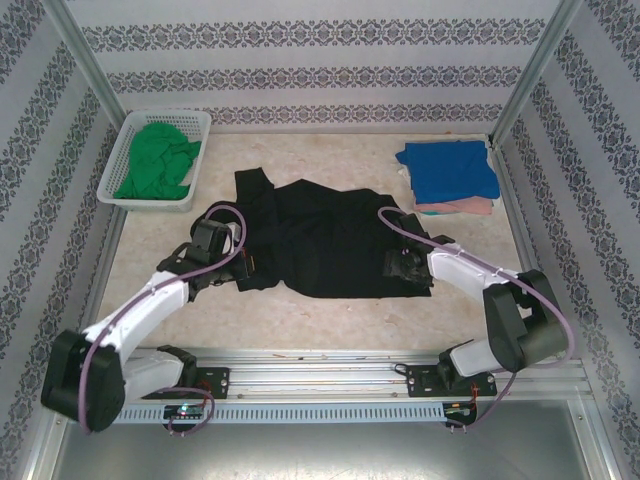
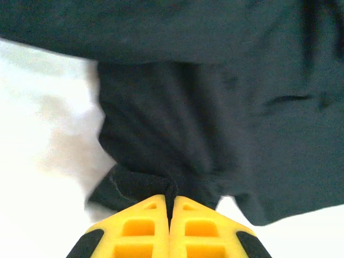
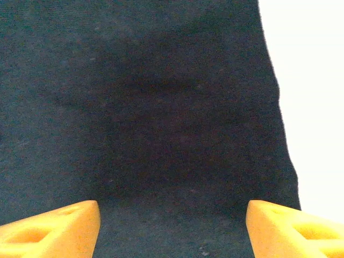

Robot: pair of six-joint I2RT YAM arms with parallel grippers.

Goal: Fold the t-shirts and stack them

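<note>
Top view: I see the black t-shirt spread mid-bench. The left arm bends in from near-left with the left claw at the shirt's left edge, and the right arm folds in from near-right with the right claw at its near-right corner. The blue t-shirt lies on the pink t-shirt far right, and the green t-shirt sits in the white basket far left. Left wrist: claw pressed together, pinching a bunched bit of the black shirt's edge, cloth puckered toward the fingers. Right wrist: claw spread wide, black cloth flat between the fingers, pale bench along the right.
</note>
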